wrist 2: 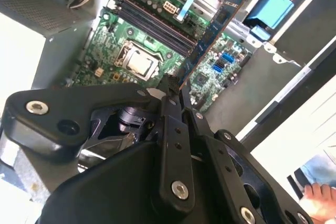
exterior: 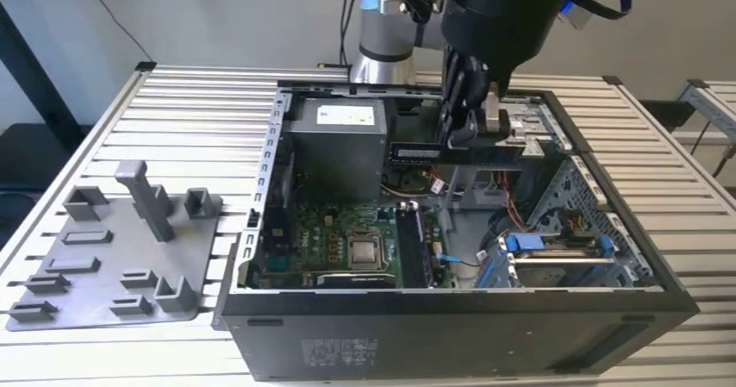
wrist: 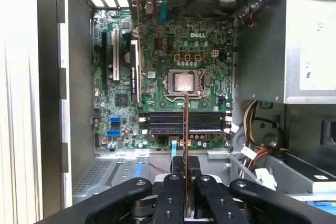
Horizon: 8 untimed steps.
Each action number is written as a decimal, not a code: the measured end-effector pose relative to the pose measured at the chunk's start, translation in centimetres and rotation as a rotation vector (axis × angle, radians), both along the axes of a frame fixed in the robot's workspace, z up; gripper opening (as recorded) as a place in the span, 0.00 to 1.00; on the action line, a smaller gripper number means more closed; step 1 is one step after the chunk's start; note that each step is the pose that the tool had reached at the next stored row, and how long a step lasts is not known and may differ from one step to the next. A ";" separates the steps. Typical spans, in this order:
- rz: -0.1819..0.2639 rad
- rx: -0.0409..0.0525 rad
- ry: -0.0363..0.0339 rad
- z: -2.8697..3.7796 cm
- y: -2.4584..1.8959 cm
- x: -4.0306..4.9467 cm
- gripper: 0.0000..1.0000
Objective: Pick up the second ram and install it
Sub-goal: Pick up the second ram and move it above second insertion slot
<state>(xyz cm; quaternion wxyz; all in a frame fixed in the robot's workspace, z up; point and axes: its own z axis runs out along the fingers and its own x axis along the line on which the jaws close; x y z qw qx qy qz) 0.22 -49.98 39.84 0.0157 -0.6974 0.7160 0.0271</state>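
Observation:
My gripper hangs over the open computer case, shut on the second ram, a thin dark board. In the second wrist view the ram sticks out from between the fingers towards the motherboard. The first wrist view shows the ram edge-on, held by the gripper above the dark memory slots, just below the processor. The ram is clear of the board, high above it.
A grey holder plate with plastic blocks lies on the slatted table at the exterior view's left. Inside the case are the power supply, cables and a blue-trimmed drive cage. A person's hand shows outside the case.

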 end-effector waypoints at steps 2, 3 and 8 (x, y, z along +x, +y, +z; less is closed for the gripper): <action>0.000 0.0000 0.0000 -0.01 0.52 -0.08 0.14; 0.000 0.0000 0.0000 -0.01 0.79 -0.12 0.14; 0.000 0.0000 0.0000 -0.04 2.43 -0.28 0.14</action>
